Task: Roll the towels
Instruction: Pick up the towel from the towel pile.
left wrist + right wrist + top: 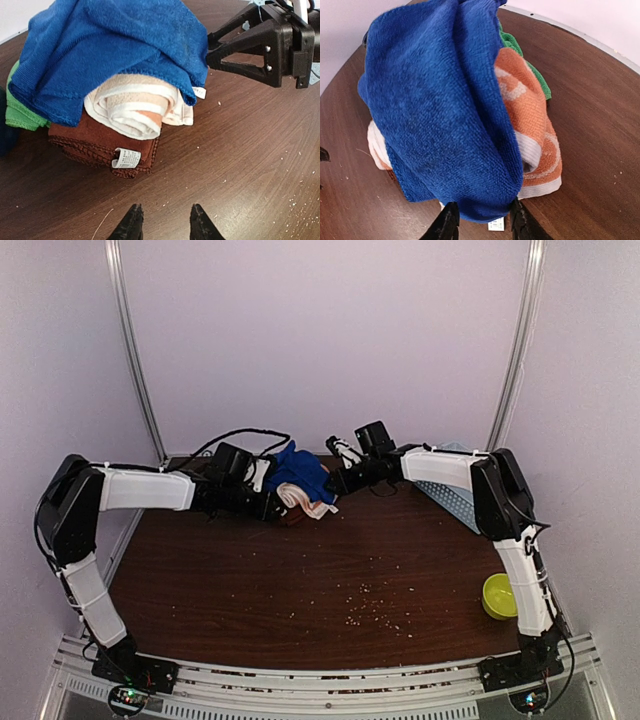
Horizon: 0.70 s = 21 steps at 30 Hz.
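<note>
The towels lie in one pile at the table's back centre. A royal blue towel (pixel 300 470) (pixel 115 50) (pixel 435 110) drapes over the top. Under it are an orange and white towel (pixel 135 107) (pixel 530 110), a dark maroon towel (pixel 90 142) at the bottom, and a green towel (pixel 20 112) (pixel 530 70) behind. My left gripper (pixel 272 502) (pixel 165 220) is open and empty, low over bare table just in front of the maroon towel. My right gripper (pixel 335 483) (pixel 482 222) is open, with the blue towel's hanging edge between its fingers.
A pale blue basket (pixel 450 495) lies tilted at the back right under the right arm. A yellow-green bowl (pixel 498 595) sits at the right edge. Crumbs (pixel 375 605) are scattered over the table's middle. The right gripper (pixel 240 45) shows in the left wrist view, touching the pile.
</note>
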Each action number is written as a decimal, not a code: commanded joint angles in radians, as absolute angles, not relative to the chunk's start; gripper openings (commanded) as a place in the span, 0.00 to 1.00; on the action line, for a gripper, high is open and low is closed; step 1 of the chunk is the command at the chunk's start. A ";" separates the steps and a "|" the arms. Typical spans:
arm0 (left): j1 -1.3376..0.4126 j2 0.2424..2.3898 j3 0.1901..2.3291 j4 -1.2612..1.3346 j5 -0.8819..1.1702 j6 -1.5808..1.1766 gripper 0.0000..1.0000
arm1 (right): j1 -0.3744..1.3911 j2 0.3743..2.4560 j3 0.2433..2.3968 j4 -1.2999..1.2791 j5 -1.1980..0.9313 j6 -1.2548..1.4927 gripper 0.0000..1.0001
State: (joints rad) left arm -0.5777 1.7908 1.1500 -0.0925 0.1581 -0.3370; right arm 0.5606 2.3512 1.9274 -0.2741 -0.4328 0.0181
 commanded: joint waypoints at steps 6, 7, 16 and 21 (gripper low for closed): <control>-0.580 1.870 1.153 0.018 0.194 -0.380 0.34 | 0.558 2.297 1.919 -0.228 -0.441 0.033 0.08; -0.580 1.881 1.158 0.027 0.199 -0.385 0.34 | 0.558 2.280 1.906 -0.216 -0.441 0.031 0.03; -0.580 2.001 1.250 0.094 0.117 -0.428 0.30 | 0.558 2.131 1.933 -0.162 -0.475 0.066 0.00; -0.564 2.075 1.295 0.175 0.135 -0.505 0.30 | 0.560 2.082 2.003 -0.158 -0.514 0.109 0.00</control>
State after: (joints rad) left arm -0.5770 2.0354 1.2526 0.0418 0.1329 -0.4301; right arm 0.5606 2.1571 1.9465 -0.2058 -0.4683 0.0647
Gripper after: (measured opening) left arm 0.296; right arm 0.012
